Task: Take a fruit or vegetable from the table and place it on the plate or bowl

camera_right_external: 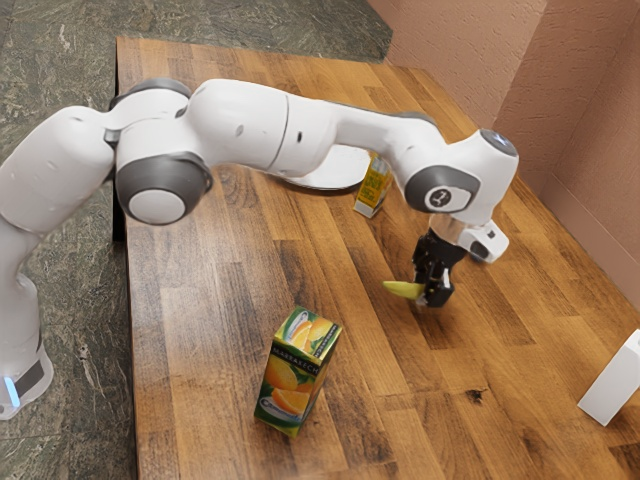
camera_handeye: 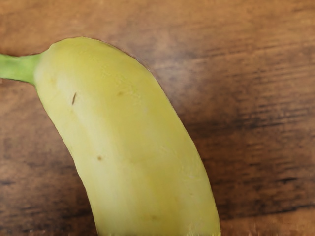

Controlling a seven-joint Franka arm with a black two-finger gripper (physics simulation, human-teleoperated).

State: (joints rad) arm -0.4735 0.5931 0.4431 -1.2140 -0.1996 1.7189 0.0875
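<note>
A yellow banana [camera_right_external: 402, 289] with a green stem sticks out toward the exterior view's left from between my black fingers. My gripper [camera_right_external: 434, 290] is shut on it, near the middle of the wooden table, and seems slightly above the surface. In the wrist view the banana [camera_handeye: 128, 152] lies close under my hand, its green stem [camera_handeye: 17, 67] pointing away over the wood. A white plate [camera_right_external: 335, 172] lies farther back on the table, partly hidden behind my arm.
A small yellow juice carton [camera_right_external: 373, 186] stands beside the plate, between it and my gripper. A larger orange-juice carton [camera_right_external: 297, 371] stands nearer the front. A white box [camera_right_external: 612, 380] sits at the exterior view's right edge. Pink walls [camera_right_external: 590, 110] border the table there.
</note>
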